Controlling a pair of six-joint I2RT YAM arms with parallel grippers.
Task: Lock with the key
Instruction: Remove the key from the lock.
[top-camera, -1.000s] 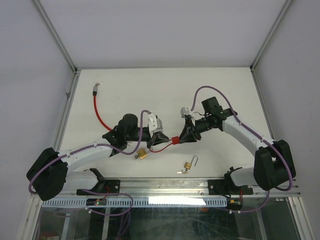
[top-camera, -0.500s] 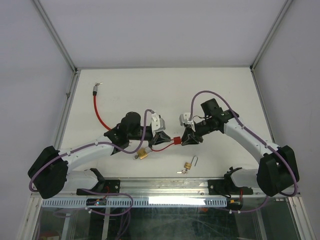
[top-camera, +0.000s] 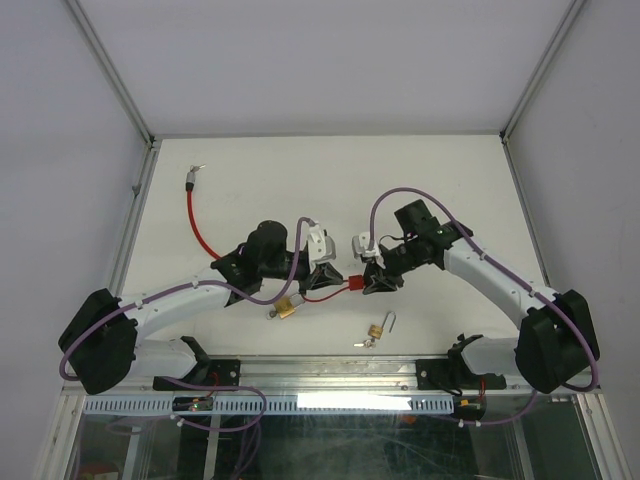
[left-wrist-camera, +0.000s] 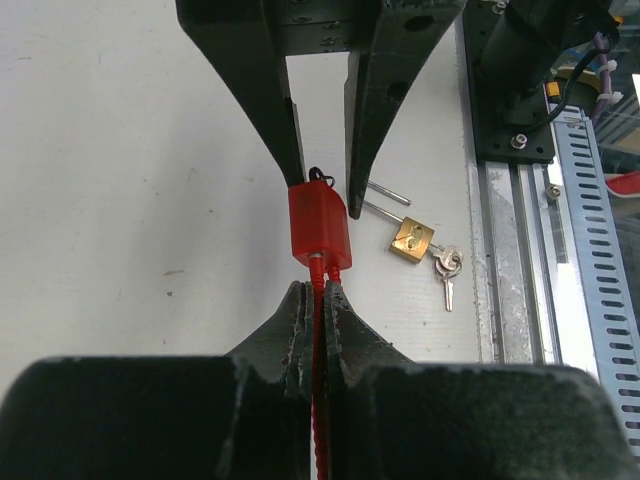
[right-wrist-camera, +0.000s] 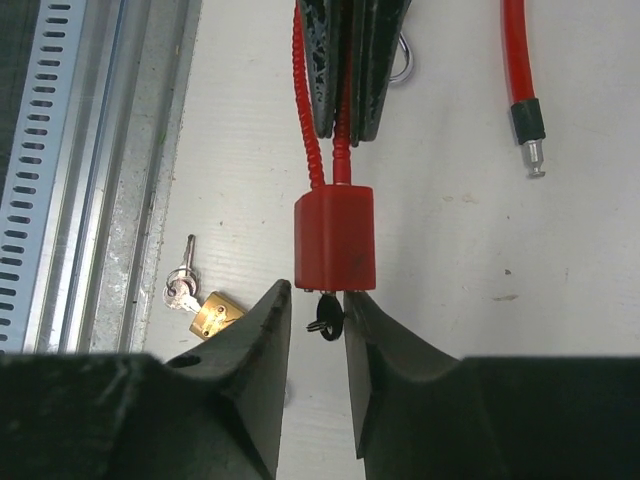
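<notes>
Key and red lock body sit near the middle of the table, between the two arms. The small dark key pokes out of the body's end that faces the right arm. The left gripper has its jaws pressed together on the red cable just beside the body, pinching it. The right gripper has its jaws a little apart, one on each side of the key's head. A gap shows on one side, so it does not look like a firm pinch.

The body looks light, hard and smooth. The cable looks springy and coated, and likely to twist or slide if the turning force is not braced, so holding it close to the body seems sound. The key is tiny and thin and probably slips easily. Its flat head, taken squarely across both faces, is the place to grip it.

Two brass padlocks lie on the table nearer the arm bases.
</notes>
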